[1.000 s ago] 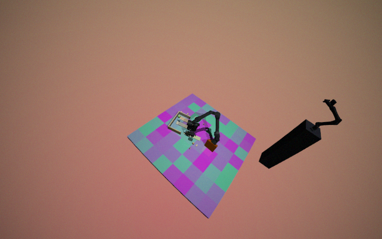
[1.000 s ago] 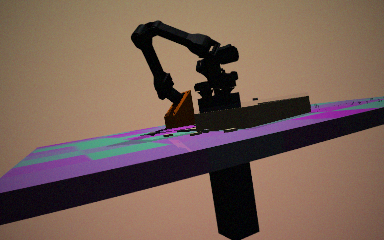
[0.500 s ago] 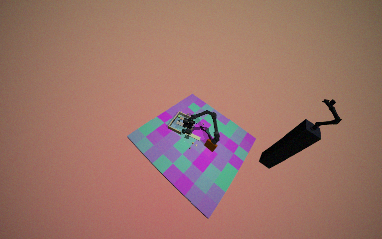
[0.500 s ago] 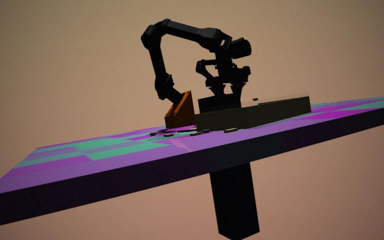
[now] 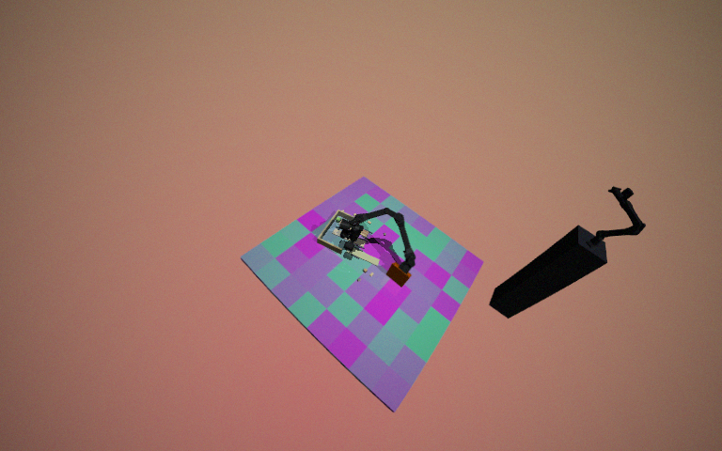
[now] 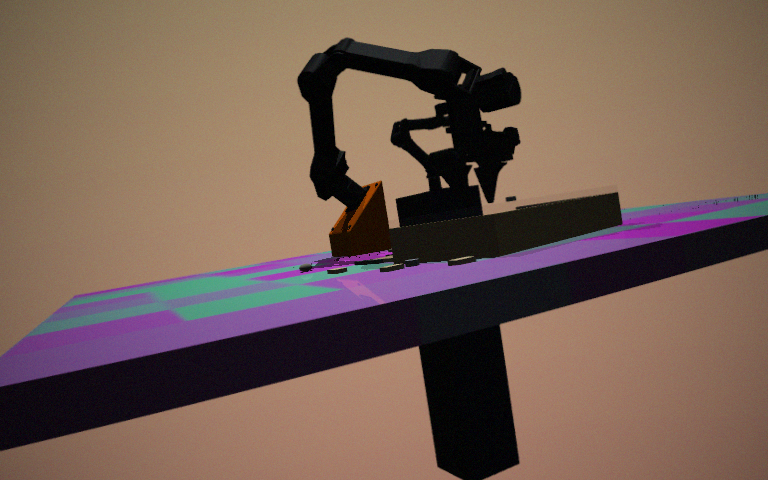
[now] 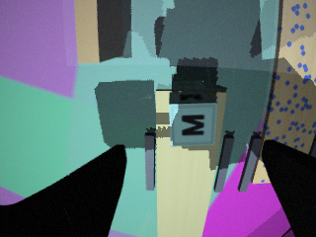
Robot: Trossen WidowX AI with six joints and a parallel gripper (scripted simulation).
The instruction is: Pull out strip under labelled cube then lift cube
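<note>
The labelled cube [image 7: 194, 135], pale blue with a black M on top, rests on a pale cream strip [image 7: 182, 197] near its far end. The strip's near part also shows in the top view [image 5: 366, 258], sticking out of the tray towards the arm's base. My gripper [image 7: 196, 150] [image 6: 475, 191] is open and empty above the strip. In the wrist view its fingertips stand wide, one left and one right of the cube's near edge. The arm hides the cube in the top view, and the tray wall hides it in the exterior view.
The tray has tan walls [image 5: 329, 246] [image 6: 441, 240]. Thin grey upright bars [image 7: 150, 163] [image 7: 224, 163] flank the strip. A blue-dotted tan surface [image 7: 296, 99] lies at the right. Small loose pieces [image 6: 336, 270] [image 6: 461, 260] lie outside the tray. The arm's base is an orange wedge [image 5: 398, 274] [image 6: 368, 229].
</note>
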